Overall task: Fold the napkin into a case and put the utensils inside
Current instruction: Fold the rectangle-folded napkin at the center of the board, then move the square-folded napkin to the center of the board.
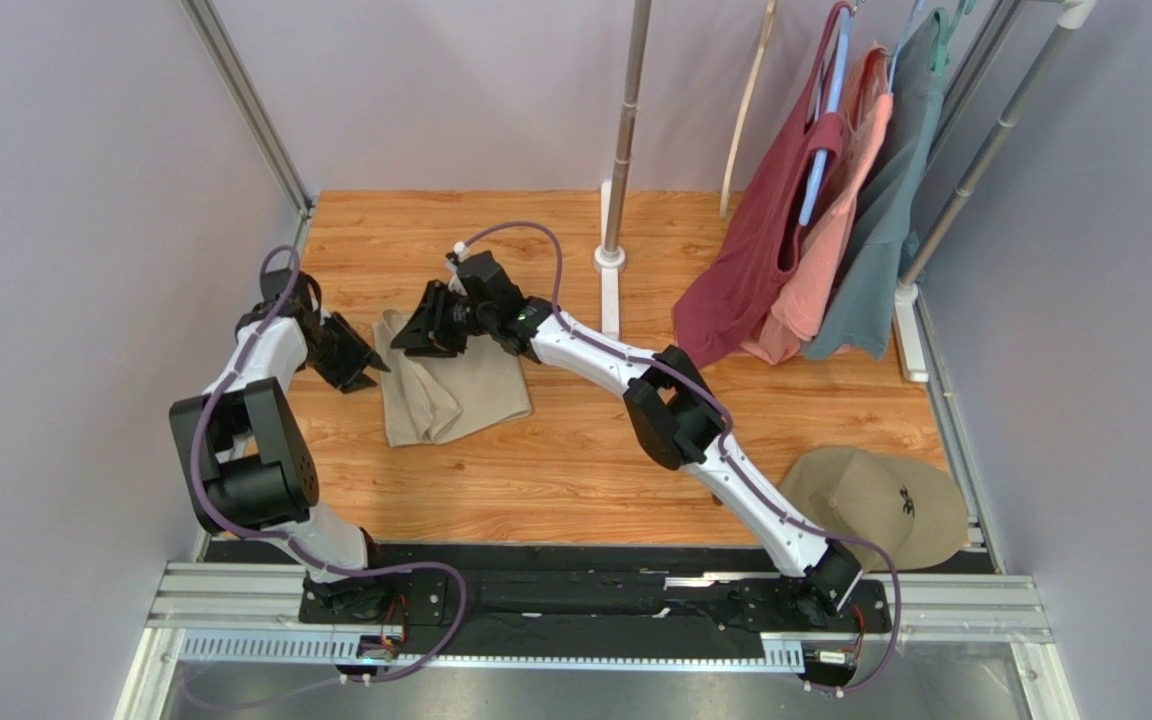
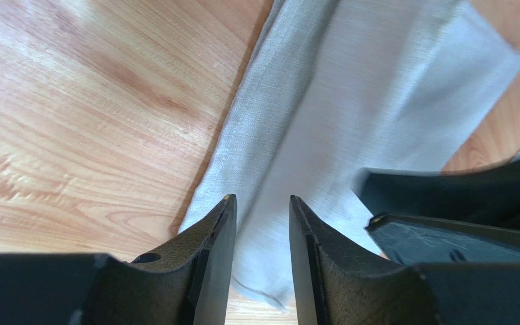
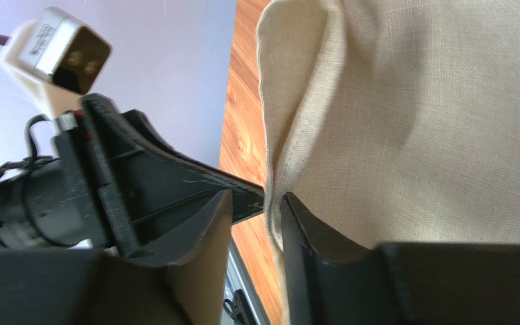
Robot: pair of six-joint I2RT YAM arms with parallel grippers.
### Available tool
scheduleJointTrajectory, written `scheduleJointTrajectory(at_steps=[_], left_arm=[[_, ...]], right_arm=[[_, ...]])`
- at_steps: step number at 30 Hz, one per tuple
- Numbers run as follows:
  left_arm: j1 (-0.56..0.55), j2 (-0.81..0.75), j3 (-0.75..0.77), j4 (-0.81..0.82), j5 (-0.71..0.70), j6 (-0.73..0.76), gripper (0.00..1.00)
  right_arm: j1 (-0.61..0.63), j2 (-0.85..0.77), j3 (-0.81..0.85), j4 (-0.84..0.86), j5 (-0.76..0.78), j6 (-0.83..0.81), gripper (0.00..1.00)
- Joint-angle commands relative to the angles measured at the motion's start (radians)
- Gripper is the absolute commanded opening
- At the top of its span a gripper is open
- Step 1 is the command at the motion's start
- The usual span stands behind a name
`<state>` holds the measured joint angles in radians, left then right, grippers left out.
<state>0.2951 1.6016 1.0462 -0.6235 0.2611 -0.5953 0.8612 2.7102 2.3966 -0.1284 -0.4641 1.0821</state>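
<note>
The beige napkin (image 1: pixel 455 393) lies folded over in layers on the wooden table, left of centre; whether the fold forms a case I cannot tell. My left gripper (image 1: pixel 364 362) sits at its left edge, and in the left wrist view its jaws (image 2: pixel 263 203) stand apart over the cloth (image 2: pixel 351 101) with nothing pinched. My right gripper (image 1: pixel 420 333) hangs at the napkin's far left corner. Its jaws (image 3: pixel 256 200) are apart too, and the napkin's folded edge (image 3: pixel 405 122) lies just beside one finger (image 3: pixel 303 230). The utensils are out of view.
A tan cap (image 1: pixel 875 507) rests at the table's near right. Maroon, salmon and grey-teal garments (image 1: pixel 815 225) hang at the back right. A pole with a white base (image 1: pixel 611 255) stands behind the right arm. The two grippers are very close together.
</note>
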Motion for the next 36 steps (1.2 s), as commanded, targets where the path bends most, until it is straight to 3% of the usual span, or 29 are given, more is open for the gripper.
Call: scheduleJointTrajectory(at_steps=[1, 2, 3, 8, 11, 14, 17, 19, 22, 25, 28, 32, 36], left_arm=[[0.053, -0.038, 0.029, -0.025, 0.021, 0.019, 0.43], [0.070, -0.054, 0.038, -0.027, 0.023, 0.020, 0.43], [0.091, -0.069, 0.043, -0.028, 0.011, 0.025, 0.43], [0.087, -0.164, 0.078, -0.036, 0.001, 0.077, 0.37], [-0.008, -0.116, 0.121, -0.022, 0.049, 0.113, 0.33], [-0.152, 0.021, 0.253, -0.105, 0.024, 0.149, 0.22], [-0.250, 0.133, 0.354, -0.132, -0.037, 0.164, 0.21], [-0.289, 0.249, 0.478, -0.200, -0.111, 0.176, 0.20], [-0.355, 0.374, 0.593, -0.292, -0.170, 0.196, 0.20], [-0.387, 0.405, 0.603, -0.306, -0.200, 0.178, 0.18], [-0.392, 0.312, 0.508, -0.228, -0.166, 0.140, 0.19], [-0.392, 0.196, 0.462, -0.191, -0.137, 0.143, 0.24], [-0.392, 0.118, 0.459, -0.208, -0.076, 0.161, 0.28]], right_arm=[[-0.008, 0.005, 0.090, -0.003, -0.083, -0.025, 0.58], [-0.019, -0.015, 0.082, -0.040, -0.102, -0.052, 0.67], [-0.027, -0.038, 0.029, -0.053, -0.114, -0.077, 0.70], [-0.080, -0.307, -0.256, -0.169, -0.093, -0.316, 0.71], [-0.088, -0.394, -0.381, -0.278, -0.044, -0.453, 0.71], [-0.088, -0.487, -0.563, -0.263, -0.031, -0.494, 0.62], [-0.085, -0.512, -0.669, -0.223, -0.063, -0.492, 0.41], [-0.083, -0.498, -0.686, -0.214, -0.077, -0.488, 0.32], [-0.080, -0.495, -0.718, -0.205, -0.024, -0.502, 0.29], [-0.090, -0.462, -0.718, -0.197, 0.007, -0.525, 0.29], [-0.119, -0.448, -0.726, -0.235, 0.037, -0.556, 0.25], [-0.175, -0.438, -0.735, -0.330, 0.205, -0.657, 0.24], [-0.238, -0.373, -0.621, -0.375, 0.292, -0.734, 0.23]])
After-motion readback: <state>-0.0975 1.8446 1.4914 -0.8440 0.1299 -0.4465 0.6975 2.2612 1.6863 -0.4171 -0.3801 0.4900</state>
